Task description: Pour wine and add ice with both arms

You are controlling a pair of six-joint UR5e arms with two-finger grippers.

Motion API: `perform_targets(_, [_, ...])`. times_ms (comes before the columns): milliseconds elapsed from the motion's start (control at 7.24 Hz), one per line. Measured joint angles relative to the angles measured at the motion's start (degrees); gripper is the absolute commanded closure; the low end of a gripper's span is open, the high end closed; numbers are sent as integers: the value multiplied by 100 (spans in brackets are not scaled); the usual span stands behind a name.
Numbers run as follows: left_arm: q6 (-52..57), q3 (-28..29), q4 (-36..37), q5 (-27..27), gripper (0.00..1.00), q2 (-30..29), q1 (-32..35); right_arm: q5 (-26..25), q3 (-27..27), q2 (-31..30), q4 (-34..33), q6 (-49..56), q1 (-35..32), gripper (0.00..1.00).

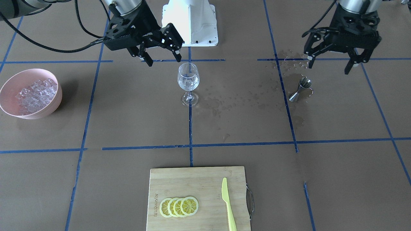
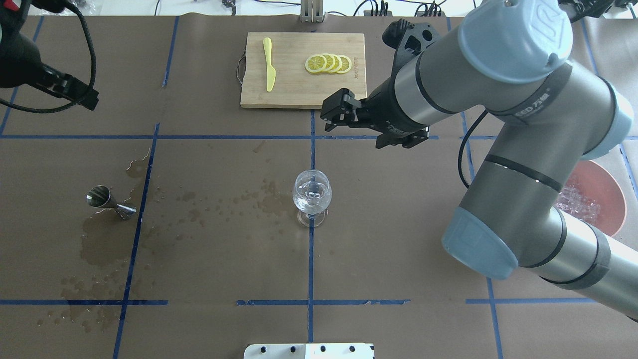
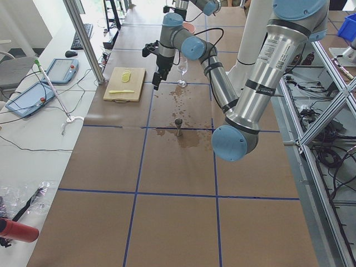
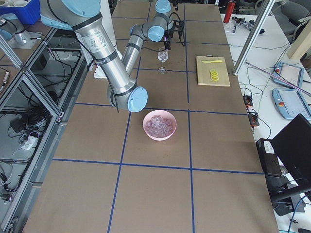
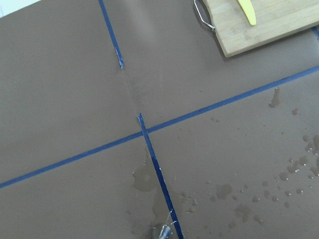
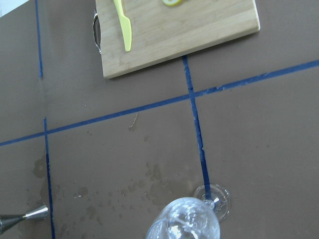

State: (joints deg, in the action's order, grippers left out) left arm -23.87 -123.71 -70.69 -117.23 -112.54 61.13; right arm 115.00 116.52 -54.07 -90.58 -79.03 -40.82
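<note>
Ice (image 1: 35, 92): clear cubes heaped in pink bowl (image 1: 55, 105). Jigger (image 1: 300, 89) upright amid wet stains (image 2: 102, 244). Left claw (image 1: 329, 68), right claw (image 1: 163, 61) spread, aloft.

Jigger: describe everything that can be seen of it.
The jigger is a small shiny steel double cone, wider cup up, standing upright on the brown table cover in a dark wet patch, beside a blue tape line. Nothing touches it; the left gripper hangs open high over the table, clear of it. Whether it holds liquid cannot be told.
</note>
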Motion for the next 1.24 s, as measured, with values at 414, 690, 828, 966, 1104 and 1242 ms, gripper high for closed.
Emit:
perform_targets(414, [394, 991, -753, -809, 0, 41, 791, 136, -85, -415, -719, 1889, -797, 0])
perform_targets(690, [693, 1314, -801, -944, 0, 57, 1222, 436, -377, -674, -1371, 3674, -1560, 0])
perform_targets(828, [920, 1607, -814, -1126, 0, 65, 1551, 700, -620, -836, -1524, 4531, -1996, 0])
perform_targets(966, [1324, 1930, -818, -1286, 0, 96, 1896, 992, -907, -1004, -1590, 5371, -2431, 0])
perform_targets(1104, [1797, 2200, -821, -1369, 0, 196, 2223, 1209, -1215, -1205, -1614, 6254, -2848, 0])
perform_targets(1242, [2257, 2400, -823, -1457, 0, 358, 2469, 1343, -1441, -1463, -1613, 7083, -3225, 0])
